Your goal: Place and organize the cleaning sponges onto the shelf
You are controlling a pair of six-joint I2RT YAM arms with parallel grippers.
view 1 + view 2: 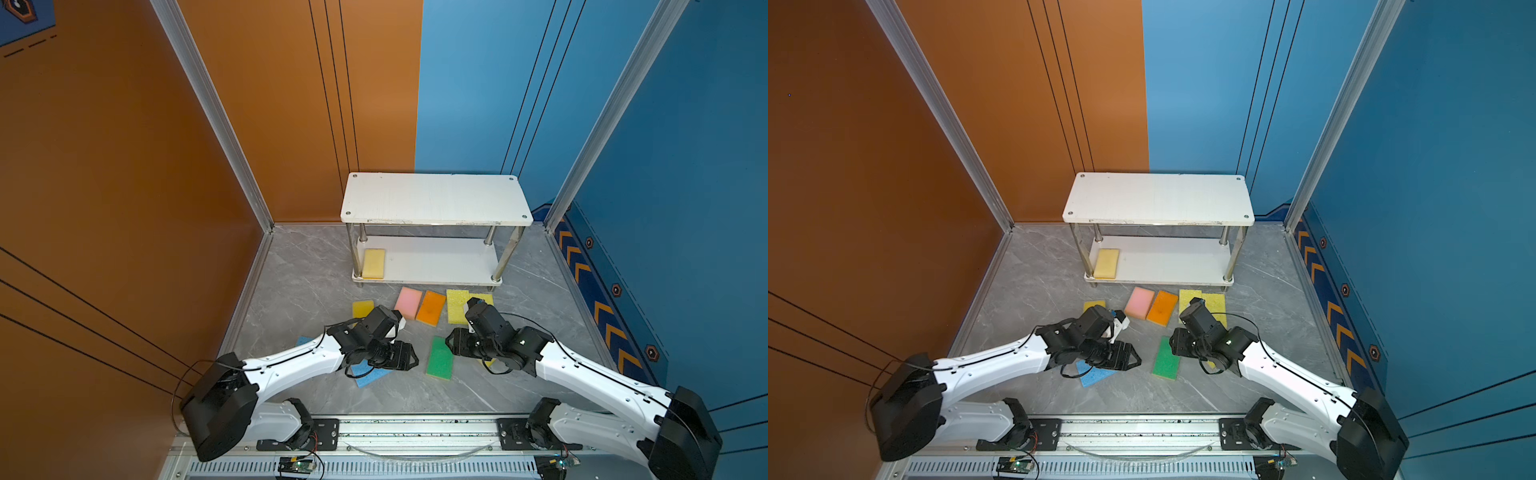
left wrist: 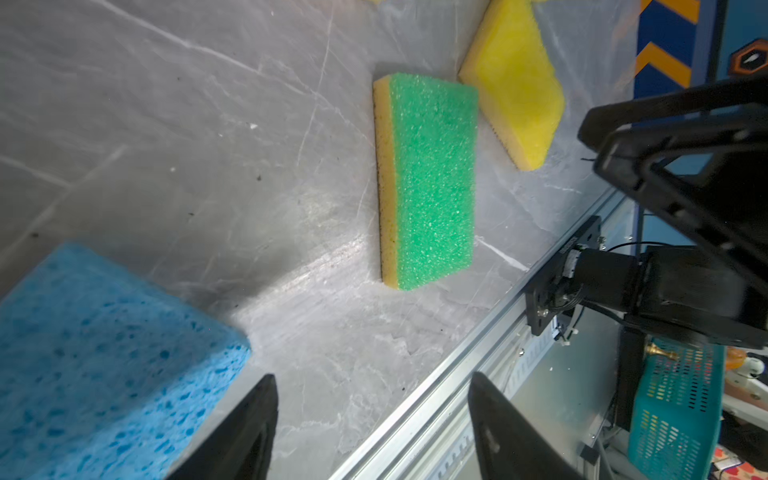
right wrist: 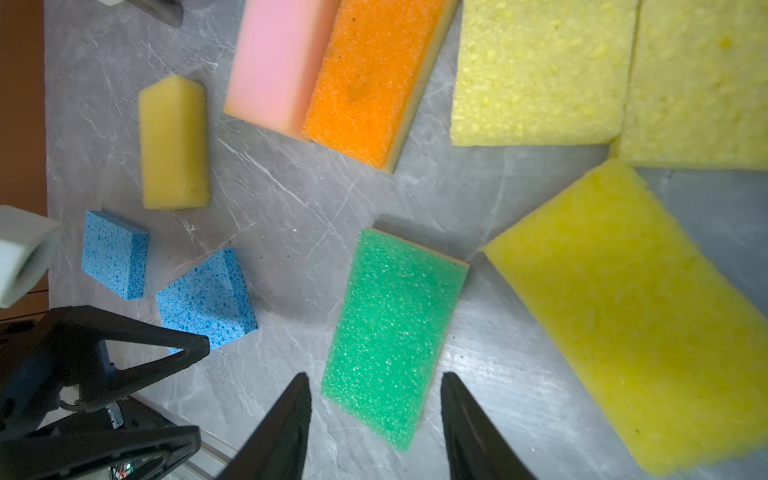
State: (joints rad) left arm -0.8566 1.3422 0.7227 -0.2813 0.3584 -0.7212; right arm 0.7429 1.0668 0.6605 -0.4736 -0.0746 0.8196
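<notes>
Shelf (image 1: 432, 199): matt white boards, shiny metal posts.
Green sponge (image 2: 432, 178): rough, glinting scourer face on yellow foam.
Blue sponge (image 2: 104, 353): open-pored foam.
Desk (image 1: 299, 270): smooth grey marble-look.

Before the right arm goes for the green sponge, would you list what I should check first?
1. The right pincer is open and empty: ok.
2. It is lined up over the green sponge: ok.
3. The green sponge is clear of the bright yellow sponge: ok, though their corners nearly meet.
4. The left pincer is open and empty: ok.
5. The shelf has bare room on its lower board beside the pale yellow sponge: ok.
</notes>
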